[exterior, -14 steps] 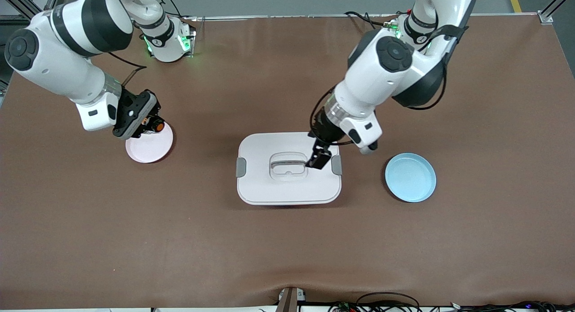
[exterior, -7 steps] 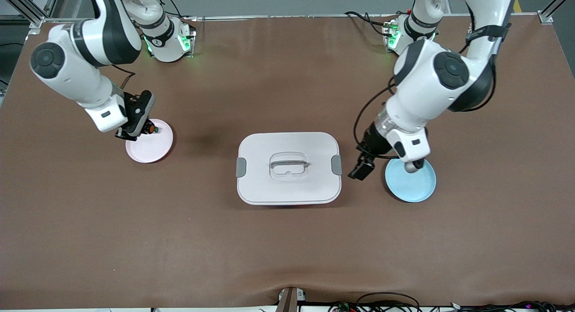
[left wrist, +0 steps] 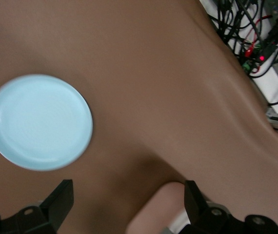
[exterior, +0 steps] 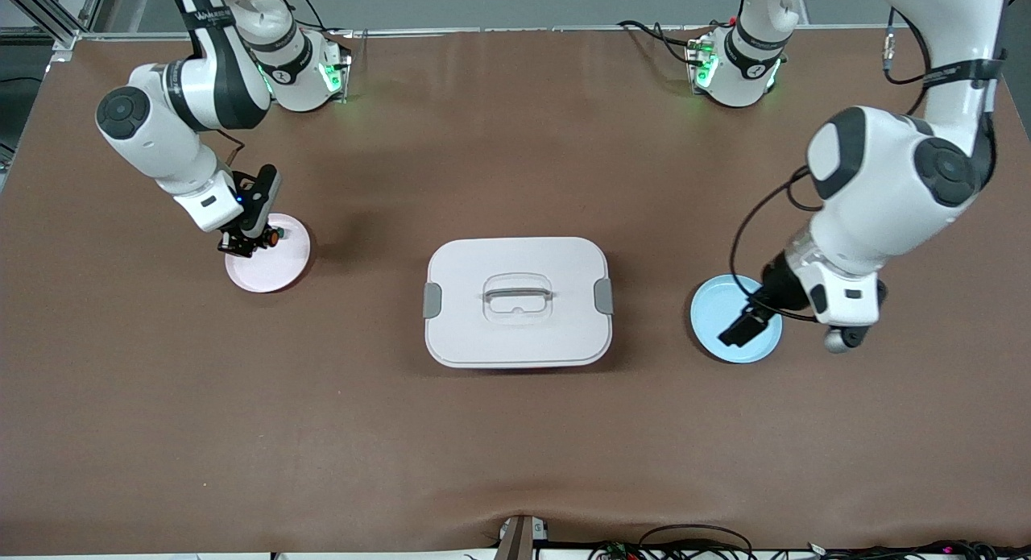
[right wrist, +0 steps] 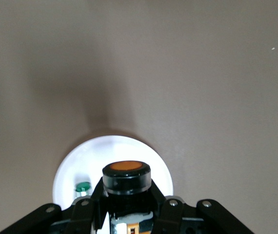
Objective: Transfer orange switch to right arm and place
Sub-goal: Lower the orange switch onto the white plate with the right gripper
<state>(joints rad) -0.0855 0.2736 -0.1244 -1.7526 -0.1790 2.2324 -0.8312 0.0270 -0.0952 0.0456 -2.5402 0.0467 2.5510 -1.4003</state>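
Note:
The orange switch [exterior: 274, 237] [right wrist: 126, 176], a black cylinder with an orange cap, sits between the fingers of my right gripper [exterior: 256, 239] [right wrist: 126, 192], which is shut on it. It hangs low over the edge of the pink plate [exterior: 282, 271] [right wrist: 114, 144] at the right arm's end of the table. On that plate stands a small green-capped switch [right wrist: 83, 186]. My left gripper [exterior: 741, 328] [left wrist: 127, 195] is open with nothing between its fingers, over the blue plate [exterior: 721, 302] [left wrist: 39, 122].
A white lidded box [exterior: 515, 334] with a handle [exterior: 517, 290] and grey side clips stands at the middle of the brown table. Cables lie along the table edge nearest the front camera [exterior: 693, 544].
The left arm swung away from over the white box to over the blue plate. The right gripper sank lower over the pink plate, with the orange switch still in it.

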